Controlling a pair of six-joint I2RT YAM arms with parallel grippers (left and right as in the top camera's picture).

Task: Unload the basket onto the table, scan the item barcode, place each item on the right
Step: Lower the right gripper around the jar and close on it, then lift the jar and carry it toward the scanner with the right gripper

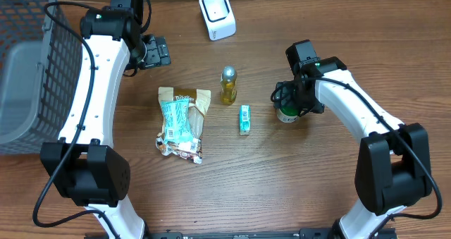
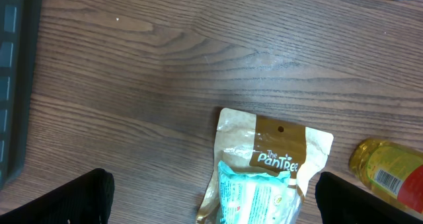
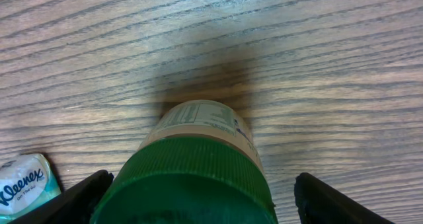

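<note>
Overhead view, clock directions read with twelve at the far edge of the table (image 1: pixel 338 27). The green-lidded jar (image 3: pixel 198 128) stands upright at about three o'clock from the table's centre. Its long axis is vertical and its lid faces straight up into my right wrist camera. My right gripper (image 3: pixel 198 204) hangs over it, jaws spread to either side of the lid. A strip of bare wood shows between the lid and the right-hand finger (image 3: pixel 330 201), so I judge nothing pinched yet.

The white barcode scanner (image 1: pixel 217 15) lies at roughly eleven o'clock from the jar, well apart. The oil bottle (image 1: pixel 228 85) and the Kleenex pack (image 1: pixel 244 119) stand off at nine o'clock, near the jar but not touching it. My left gripper (image 1: pixel 155 52), jaws spread wide and empty, sits at about eleven o'clock of the snack bag (image 2: pixel 274 154), farther from the jar than the right arm.

A printed panel shows on the jar's wall below the lid; whether it carries the barcode I cannot tell. As I judge it, the coming move turns on closing on the upright jar, carrying it toward eleven o'clock, and turning its label to the scanner's face.
</note>
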